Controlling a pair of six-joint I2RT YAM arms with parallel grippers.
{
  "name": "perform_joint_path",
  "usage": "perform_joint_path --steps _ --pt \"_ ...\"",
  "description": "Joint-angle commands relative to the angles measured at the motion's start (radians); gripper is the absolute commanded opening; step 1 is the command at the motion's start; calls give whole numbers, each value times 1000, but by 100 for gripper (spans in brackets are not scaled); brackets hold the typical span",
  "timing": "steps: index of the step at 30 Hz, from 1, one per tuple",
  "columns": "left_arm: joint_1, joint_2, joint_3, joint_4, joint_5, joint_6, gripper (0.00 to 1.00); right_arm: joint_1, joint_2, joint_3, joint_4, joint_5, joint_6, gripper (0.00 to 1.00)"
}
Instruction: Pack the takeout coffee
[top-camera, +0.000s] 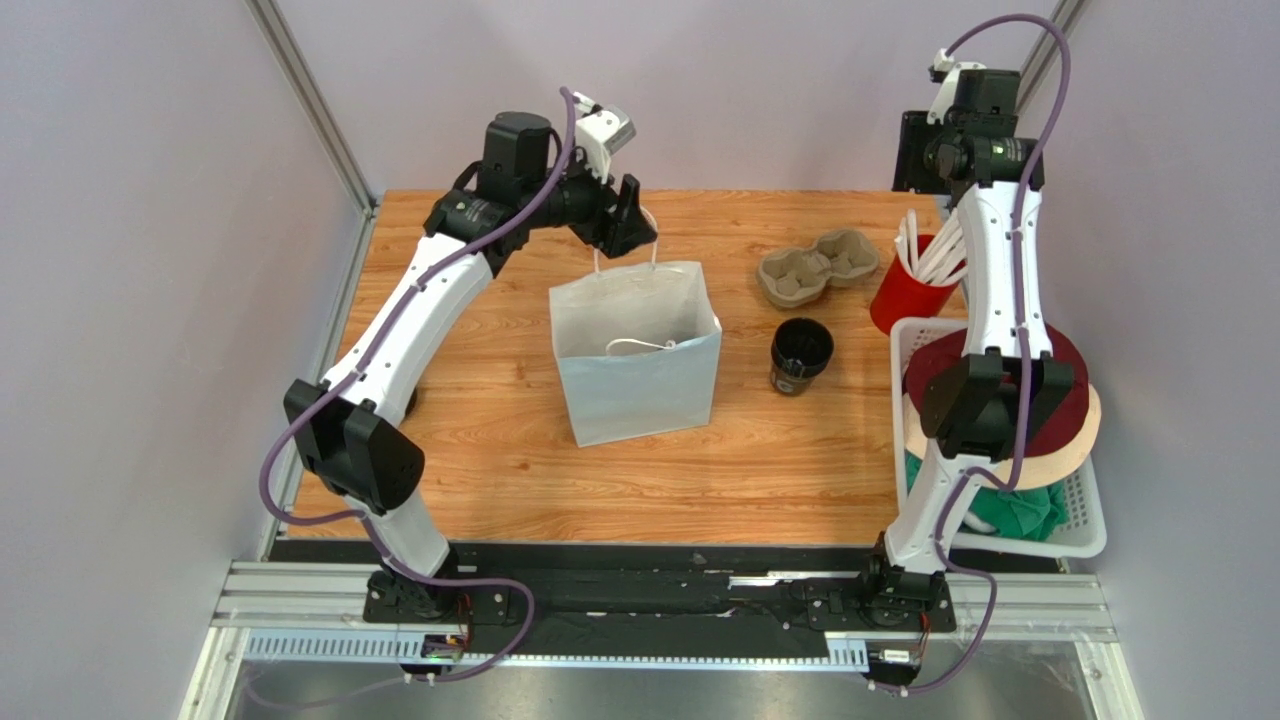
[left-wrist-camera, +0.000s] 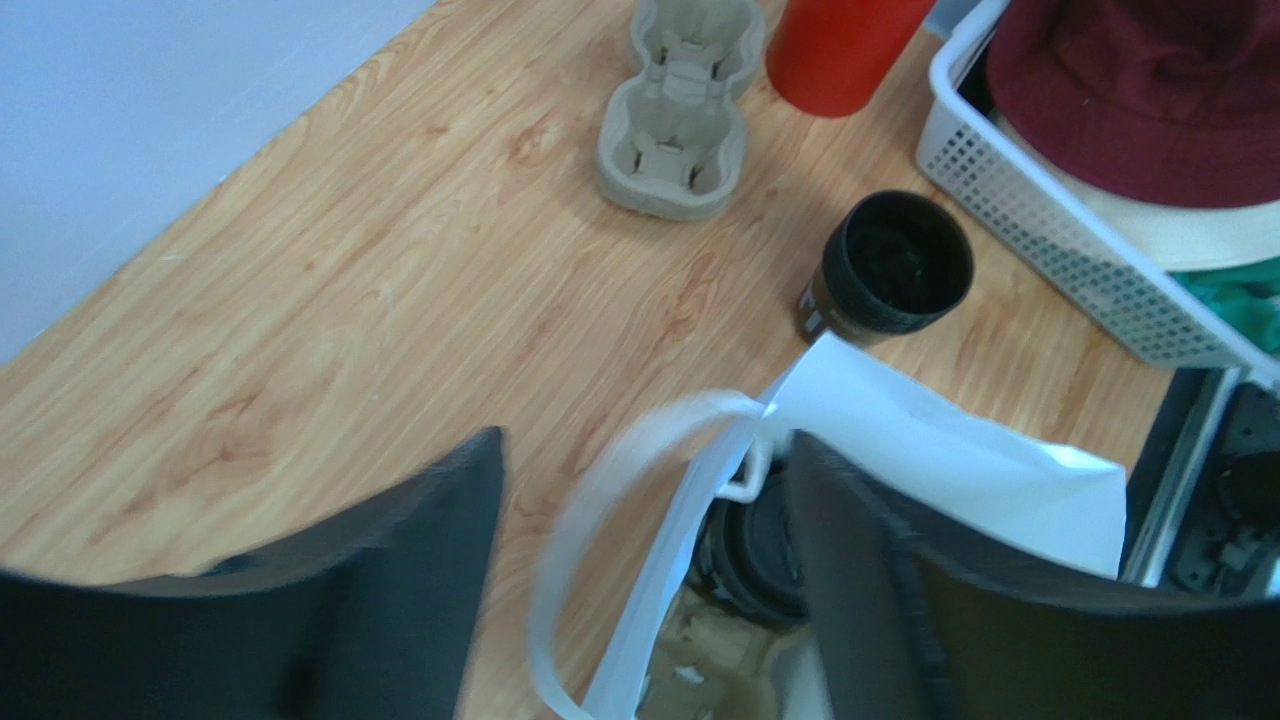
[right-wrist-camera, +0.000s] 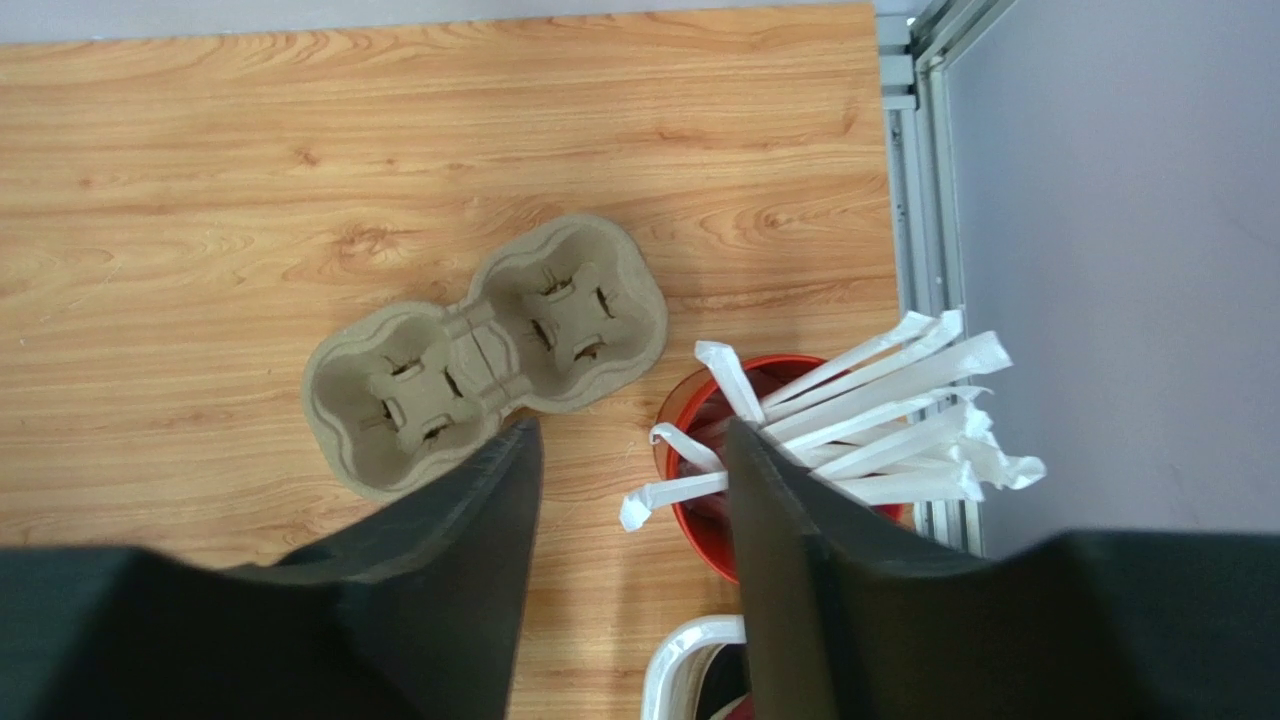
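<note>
Left tool (left-wrist-camera: 643, 465) and right tool (right-wrist-camera: 631, 435) gaped empty; unheld, the white paper bag (top-camera: 639, 375) could sag shut before the round black disposable coffee cup (top-camera: 801, 354) entered.

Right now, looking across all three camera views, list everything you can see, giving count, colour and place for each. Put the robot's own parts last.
paper bag: one, white, standing open mid-table
coffee cup: one, black, on the table just right of the bag
cup carrier: one, brown pulp, two empty wells, behind the coffee cup
cup of straws: one, red with white straws, right of the carrier
basket: one, white, at the table's right edge
maroon hat: one, in the basket, on top
cream hat: one, under the maroon hat
green cloth: one, in the basket's near end
table: one, light wood
left gripper: one, black, open, over the bag's handle
right gripper: one, black, open, above the carrier and straws
</note>
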Motion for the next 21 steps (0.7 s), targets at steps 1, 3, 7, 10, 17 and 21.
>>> perform_joint_path --steps 1,3,7,10,17,21 --pt "-1 -150 -41 -49 -77 57 90 5 10 -42 -3 -37 8 44" --pt "5 -195 -67 -69 -111 84 94 5 10 -82 3 -35 11 44" --pt "51 -250 -141 -95 -138 91 95 7 -5 -163 32 -26 22 43" --pt "117 -295 -192 -100 -113 85 96 13 -28 -231 48 -17 23 42" --pt "171 -398 -357 -37 -130 105 96 19 -64 -302 112 26 20 38" --pt "173 -413 -380 -28 -144 114 96 22 -57 -300 109 26 19 36"
